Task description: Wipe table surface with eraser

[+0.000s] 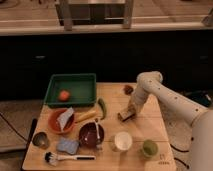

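Observation:
The eraser (pixel 125 115) is a small pale block lying on the wooden table (pixel 150 131), right of centre. My gripper (pixel 131 108) hangs from the white arm (pixel 165 97) that comes in from the right, pointing down and pressed on the eraser's upper right end. The eraser rests flat on the table surface under the gripper.
A green tray (pixel 54 93) with an orange fruit (pixel 63 95) stands at the back left. A green pepper (pixel 102 107), an orange bowl (pixel 52 122), a dark bowl (pixel 92 135), a white cup (pixel 122 141), a green cup (pixel 149 148), a brush (pixel 62 158), a blue sponge (pixel 67 146) and a small brown object (pixel 128 89) surround the eraser.

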